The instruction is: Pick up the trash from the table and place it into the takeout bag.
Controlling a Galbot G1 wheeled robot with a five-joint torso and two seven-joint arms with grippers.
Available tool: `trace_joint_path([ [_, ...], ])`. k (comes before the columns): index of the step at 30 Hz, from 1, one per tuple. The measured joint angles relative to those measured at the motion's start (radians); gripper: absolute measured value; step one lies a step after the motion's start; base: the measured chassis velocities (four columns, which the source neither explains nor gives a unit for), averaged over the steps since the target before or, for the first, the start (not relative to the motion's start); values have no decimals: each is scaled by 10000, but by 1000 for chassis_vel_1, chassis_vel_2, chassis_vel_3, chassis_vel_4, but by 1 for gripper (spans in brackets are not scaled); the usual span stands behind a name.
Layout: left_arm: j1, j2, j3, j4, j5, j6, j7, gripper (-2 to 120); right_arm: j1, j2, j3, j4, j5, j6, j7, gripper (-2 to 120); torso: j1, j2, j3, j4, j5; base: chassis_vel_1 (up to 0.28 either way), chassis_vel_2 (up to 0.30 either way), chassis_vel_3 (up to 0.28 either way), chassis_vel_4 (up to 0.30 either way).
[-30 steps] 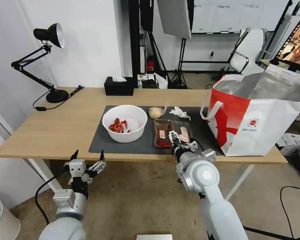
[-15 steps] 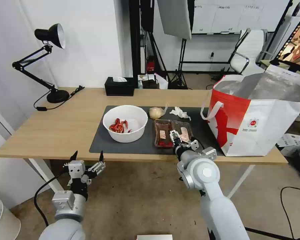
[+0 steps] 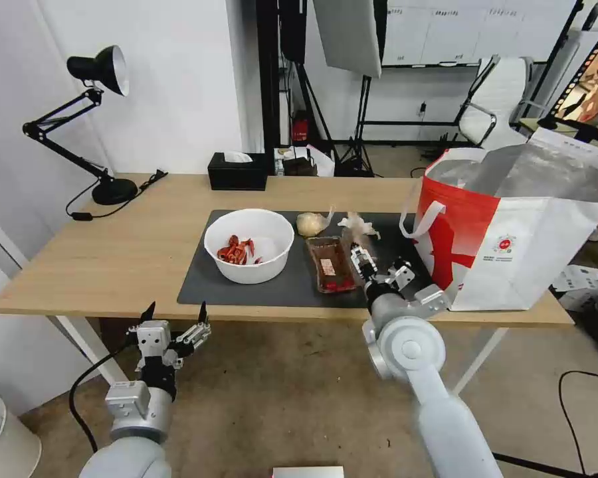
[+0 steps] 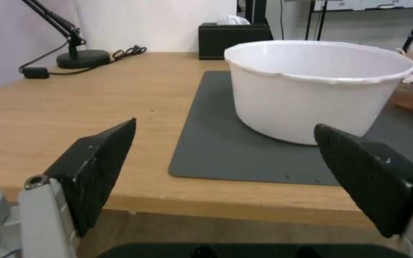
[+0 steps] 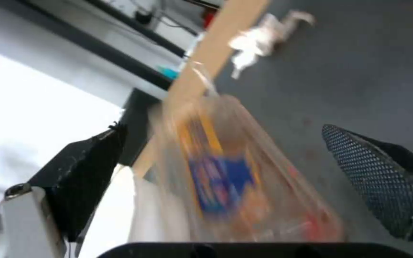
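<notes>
Long light wooden table (image 3: 113, 252) against a white wall, desk lamp (image 3: 99, 66) at its far left corner, black tissue box (image 3: 236, 171) at the back edge, dark grey mat (image 3: 246, 289) across the middle. On the mat: white round bowl (image 3: 249, 245) with red scraps to the left, clear hinged container (image 3: 331, 264) just beside it, beige lump in clear wrap (image 3: 310, 224) and crumpled white tissue (image 3: 359, 224) behind the container. Takeout bag (image 3: 511, 252) standing open at the right end of the table, foil lining showing, nothing from the mat visible inside. Right gripper (image 3: 381, 264) low over the mat at the container's right side, between it and the bag, jaws apart with nothing clamped. Seen from the right wrist, container lying between the two black pads, possibly tipped up on one long side, though too smeared to say for sure. Left gripper (image 3: 173, 315) parked below the near table edge in front of the bowl, jaws wide apart, empty. Step in hand, as judged: folding the container's lid shut. To pick it up well after that: centre the thin plastic wall between the pads before closing. Close gently, since such a shell likely flexes and may pop open at the hinge. Keep the lid side up during the lift so the scraps stay inside. Clear the bag's strap and rim before lowering. Let go well down inside the foil lining, not at the edge.
</notes>
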Motion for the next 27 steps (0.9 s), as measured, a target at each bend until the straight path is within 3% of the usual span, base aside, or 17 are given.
trace_joint_path([
  [3, 1, -49, 7, 63, 10, -105, 0, 100, 322, -341, -30, -155, 772, -755, -398, 100, 0, 0, 0, 0, 0, 0, 0, 0, 0],
  [5, 8, -109, -5, 118, 30, -230, 1, 100, 844, -475, -44, -470, 2263, -1788, 144, 100, 0, 0, 0, 1, 0, 0, 0, 0, 0],
  [13, -22, -135, -115, 107, 20, -248, 1, 100, 1499, -276, -99, -841, 3475, -1968, 1381, 100, 0, 1, 0, 2, 0, 0, 0, 0, 0],
  [19, -53, -125, -153, 107, 1, -251, 1, 100, 1649, -515, -133, -765, 3538, -2037, 860, 100, 1, 1, 0, 2, 0, 0, 0, 0, 0],
  [24, -93, -103, -155, 93, -15, -258, 2, 100, 2035, -1172, -512, -677, 2415, -2582, -284, 96, -1, 1, -1, 1, 1, 0, 0, 0, 0],
  [26, -123, -58, -151, 72, -36, -259, 6, 100, 2915, -2555, -1533, -1103, -667, -2912, -2479, 85, 0, 1, 0, 2, 2, 0, 0, 0, 0],
  [27, -123, -58, -151, 72, -36, -259, 6, 100, 2915, -2555, -1533, -1103, -667, -2912, -2479, 85, 0, 1, 0, 2, 2, 0, 0, 0, 0],
])
